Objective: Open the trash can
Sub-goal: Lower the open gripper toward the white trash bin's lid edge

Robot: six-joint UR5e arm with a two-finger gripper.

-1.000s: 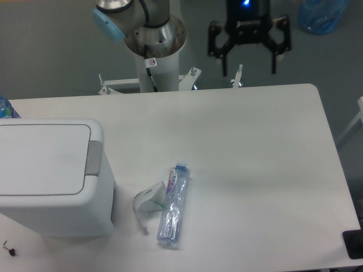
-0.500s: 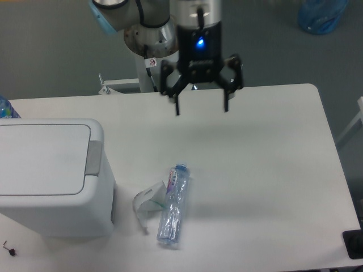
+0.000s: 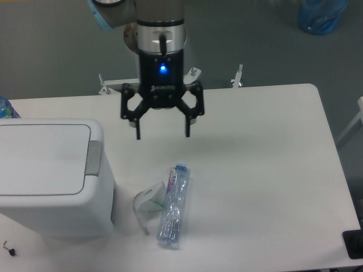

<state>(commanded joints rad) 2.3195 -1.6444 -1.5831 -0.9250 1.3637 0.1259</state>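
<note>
The trash can (image 3: pixel 48 175) is a large white boxy bin at the table's left front. Its flat lid is down, and a grey push tab (image 3: pixel 93 157) sits on its right edge. My gripper (image 3: pixel 163 136) hangs open and empty above the table, to the right of the bin and a little behind the tab. Its two dark fingers point down and stand wide apart. It touches nothing.
A clear crushed plastic bottle (image 3: pixel 173 205) lies on the table in front of the gripper, with a torn clear scrap (image 3: pixel 147 204) beside it. The arm's base (image 3: pixel 153 45) stands behind the table. A blue bag (image 3: pixel 323 14) lies on the floor at the back right.
The gripper has moved left and forward, from behind the table's back right edge to over the table near the bin. It stays open. Nothing else has moved.
</note>
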